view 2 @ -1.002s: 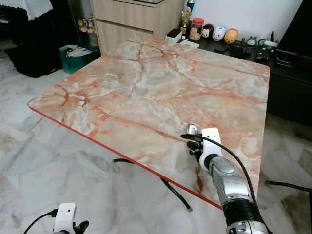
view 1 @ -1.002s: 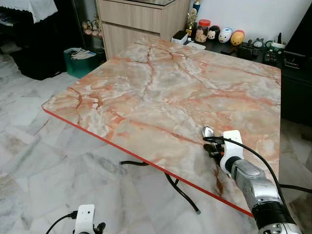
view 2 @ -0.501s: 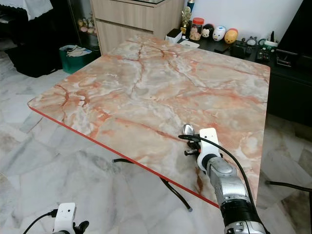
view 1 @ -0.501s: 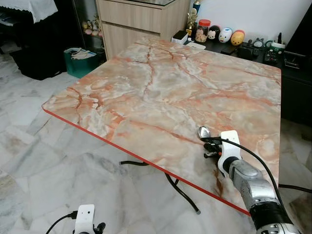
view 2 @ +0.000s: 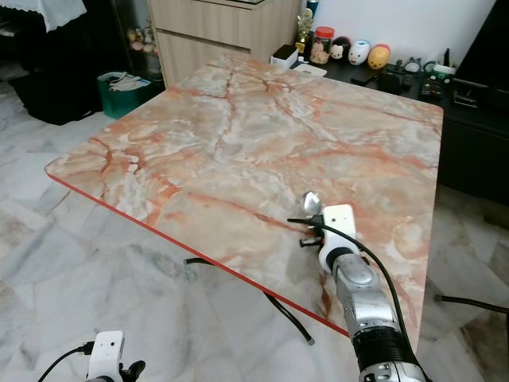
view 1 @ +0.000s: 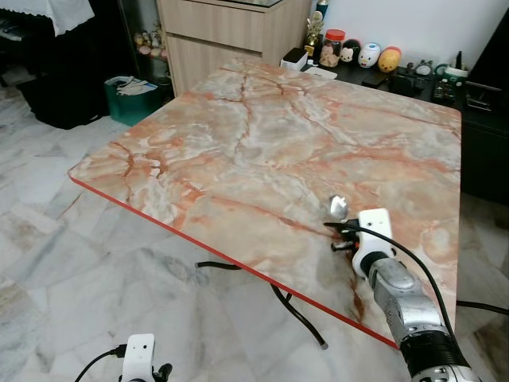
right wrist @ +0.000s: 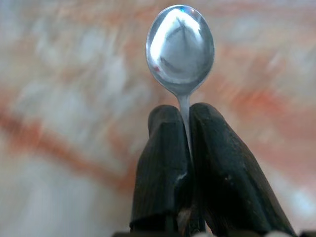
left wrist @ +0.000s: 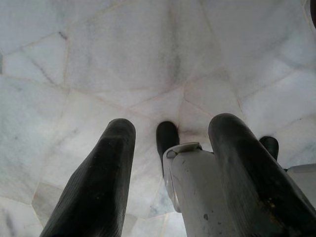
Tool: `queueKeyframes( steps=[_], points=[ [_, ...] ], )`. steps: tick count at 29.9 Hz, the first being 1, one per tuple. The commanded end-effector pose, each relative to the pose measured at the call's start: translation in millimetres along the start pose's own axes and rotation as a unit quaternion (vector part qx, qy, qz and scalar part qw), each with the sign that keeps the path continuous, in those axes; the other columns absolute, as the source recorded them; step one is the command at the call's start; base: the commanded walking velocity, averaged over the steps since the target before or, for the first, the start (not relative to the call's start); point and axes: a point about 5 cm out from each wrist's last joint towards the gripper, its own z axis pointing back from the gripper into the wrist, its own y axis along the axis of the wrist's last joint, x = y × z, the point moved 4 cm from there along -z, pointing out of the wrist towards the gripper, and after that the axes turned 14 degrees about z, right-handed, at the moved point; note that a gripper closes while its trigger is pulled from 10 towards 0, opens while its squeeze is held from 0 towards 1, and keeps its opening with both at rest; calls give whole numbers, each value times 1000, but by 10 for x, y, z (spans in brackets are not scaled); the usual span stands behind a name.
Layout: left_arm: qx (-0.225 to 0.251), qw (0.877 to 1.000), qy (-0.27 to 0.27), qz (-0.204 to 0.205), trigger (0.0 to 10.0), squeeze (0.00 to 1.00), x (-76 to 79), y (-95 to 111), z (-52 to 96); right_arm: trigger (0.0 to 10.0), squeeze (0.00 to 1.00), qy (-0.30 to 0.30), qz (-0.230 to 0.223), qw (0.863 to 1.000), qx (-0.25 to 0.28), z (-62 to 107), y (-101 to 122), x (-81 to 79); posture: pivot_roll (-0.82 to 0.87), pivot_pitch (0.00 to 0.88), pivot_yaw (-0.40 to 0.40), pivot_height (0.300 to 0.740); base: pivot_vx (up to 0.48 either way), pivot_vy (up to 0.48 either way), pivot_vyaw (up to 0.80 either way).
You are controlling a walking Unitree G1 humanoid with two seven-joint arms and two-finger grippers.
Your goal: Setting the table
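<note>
A: Our right gripper (right wrist: 183, 148) has its jaws clamped tight on the thin neck of a small shiny steel spoon (right wrist: 180, 47), the bowl sticking out just past the fingertips.

B: And where are the jaws over the table?

A: Above the near right part of the pink-and-cream marble-patterned tabletop (view 1: 262, 151), close to its red front edge. The spoon's bowl hangs just over the surface.

B: The other arm?

A: Our left gripper (left wrist: 168, 163) hangs idle over the pale marble floor (left wrist: 123, 59), jaws spread apart with nothing between them.

B: So how far along are we?

A: Barely begun, we judge. No plate or other cutlery lies anywhere near the jaws; the spoon is not yet released, and everything else is left to bring.
</note>
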Motion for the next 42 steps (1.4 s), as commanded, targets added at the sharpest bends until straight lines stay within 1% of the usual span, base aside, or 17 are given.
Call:
queueKeyframes(
  steps=[1,2,4,5,7,8,10,12,13,17,21,26,31,39,42],
  points=[
    [-12,1000,6,0,10000,0,-30,-52,7,10000,0,-33,-10,999,24,35,64,110,-70,0,-37,740,0,0,0],
    [-11,1000,5,0,10000,0,-30,-48,7,10000,0,-54,-19,997,43,63,113,163,-69,0,-35,740,0,0,0],
    [-10,1000,5,0,10000,0,-30,-45,7,10000,0,-60,-19,996,64,85,175,165,-69,0,-35,740,0,0,0],
    [-10,1000,5,-1,10000,0,-31,-42,7,10000,0,-59,-19,995,84,102,242,141,-70,0,-34,740,0,0,0],
    [-9,1000,5,-1,10000,0,-31,-41,7,10000,0,-57,-26,994,94,109,273,122,-72,0,-34,740,0,0,0],
    [-9,1000,3,1,10000,0,-28,-42,7,10000,0,-56,-28,991,118,126,354,84,-72,0,-34,740,0,0,0],
    [-9,1000,2,1,10000,0,-26,-43,7,10000,0,-58,-27,989,131,134,396,69,-72,0,-34,740,0,0,0],
    [-12,1000,2,-10,10000,0,-27,-43,6,10000,0,-61,-32,988,140,136,435,59,-72,0,-34,740,0,0,0],
    [-12,1000,4,-16,10000,0,-29,-40,5,10000,0,-66,-32,986,151,134,489,51,-68,0,-35,740,0,0,0],
    [-11,1000,4,-16,10000,0,-24,-37,4,10000,0,-61,-21,983,174,149,573,-7,-61,0,-39,740,0,0,0],
    [-11,1000,3,-15,10000,0,-21,-41,5,10000,0,-62,-25,981,180,166,577,-24,-58,0,-42,740,0,0,0],
    [-13,1000,-3,-18,10000,0,-13,-53,7,10000,0,-57,-21,982,178,180,529,-71,-58,0,-39,740,0,0,0],
    [-14,1000,0,-25,10000,0,-16,-61,8,10000,0,-56,-22,982,180,174,543,-70,-60,0,-43,740,0,0,0],
    [-12,1000,6,-23,10000,0,-24,-70,10,10000,0,-57,-21,982,179,140,559,-74,-60,0,-47,740,0,0,0],
    [-13,1000,6,-21,10000,0,-31,-79,13,10000,0,-61,-29,981,181,143,566,-64,-63,0,-45,740,0,0,0]
  ],
)
